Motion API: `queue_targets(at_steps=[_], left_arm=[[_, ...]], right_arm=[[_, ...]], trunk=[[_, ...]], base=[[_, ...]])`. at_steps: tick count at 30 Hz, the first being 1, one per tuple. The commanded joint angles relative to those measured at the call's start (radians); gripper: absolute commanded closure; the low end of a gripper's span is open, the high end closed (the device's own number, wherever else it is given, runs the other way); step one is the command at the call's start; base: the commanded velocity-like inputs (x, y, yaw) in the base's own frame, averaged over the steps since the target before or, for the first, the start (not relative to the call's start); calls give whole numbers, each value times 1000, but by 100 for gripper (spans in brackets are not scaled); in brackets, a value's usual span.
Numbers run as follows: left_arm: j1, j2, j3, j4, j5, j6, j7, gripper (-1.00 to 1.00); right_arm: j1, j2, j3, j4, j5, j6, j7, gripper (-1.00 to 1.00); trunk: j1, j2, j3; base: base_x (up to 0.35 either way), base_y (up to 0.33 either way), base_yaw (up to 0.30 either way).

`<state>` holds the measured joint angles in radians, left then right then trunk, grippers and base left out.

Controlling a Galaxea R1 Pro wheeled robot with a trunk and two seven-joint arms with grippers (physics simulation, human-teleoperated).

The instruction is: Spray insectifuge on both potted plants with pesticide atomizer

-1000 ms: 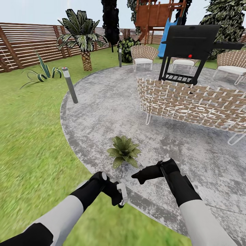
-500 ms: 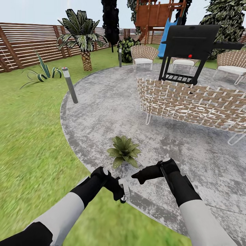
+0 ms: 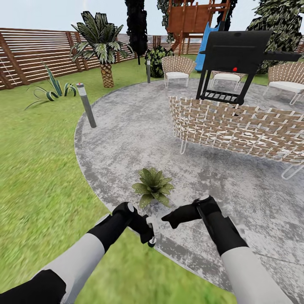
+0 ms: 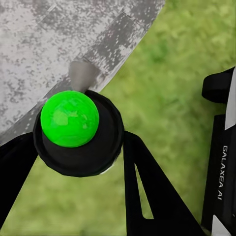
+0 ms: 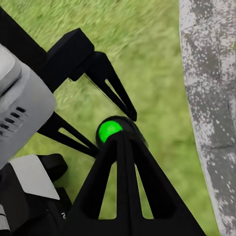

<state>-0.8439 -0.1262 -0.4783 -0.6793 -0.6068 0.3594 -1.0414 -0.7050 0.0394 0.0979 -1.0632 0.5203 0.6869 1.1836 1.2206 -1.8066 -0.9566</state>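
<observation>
One potted plant [image 3: 153, 185], a low rosette of pointed green leaves, sits at the near edge of the round grey patio [image 3: 126, 126]. My left gripper [image 3: 147, 233] hovers just short of it, over the line between patio and lawn. It is shut on the pesticide atomizer [image 3: 151, 230], whose pale head pokes out. The left wrist view has the atomizer [image 4: 73, 128] end-on: a dark round body with a bright green dome, between the black fingers [image 4: 147, 187]. My right gripper [image 3: 168, 219] is shut and empty beside it, pointing left; its joined tips [image 5: 120, 140] face the atomizer [image 5: 112, 130].
A woven sofa [image 3: 236, 126] stands on the patio to the right, with a black grill [image 3: 236, 55] and woven chairs [image 3: 177, 69] behind it. A grey bollard lamp [image 3: 86, 105] marks the patio's left rim. Lawn [image 3: 38, 169], a palm [image 3: 103, 46] and a wooden fence [image 3: 33, 55] lie left.
My left gripper with the atomizer has risen a little and moved closer to the potted plant. The right gripper has edged slightly left. The camera has not moved.
</observation>
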Motion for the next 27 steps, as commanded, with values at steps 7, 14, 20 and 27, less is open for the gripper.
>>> queue_targets(at_steps=[7,14,20,27], left_arm=[[-1,-19,0,-2,-2,10,-5,100],[-2,-21,0,-3,-2,10,-5,100],[-21,-21,0,-2,-1,10,-6,100],[-23,-21,0,-2,-1,10,-28,100]], right_arm=[[-1,0,12,-2,7,6,7,100],[-1,0,13,-2,7,6,7,100],[-1,0,13,-3,7,6,7,100],[-1,-1,13,-3,7,6,7,100]], trunk=[[0,0,-1],[0,0,-1],[0,0,-1],[0,0,-1]], base=[[0,0,0],[0,0,0],[0,0,0],[0,0,0]])
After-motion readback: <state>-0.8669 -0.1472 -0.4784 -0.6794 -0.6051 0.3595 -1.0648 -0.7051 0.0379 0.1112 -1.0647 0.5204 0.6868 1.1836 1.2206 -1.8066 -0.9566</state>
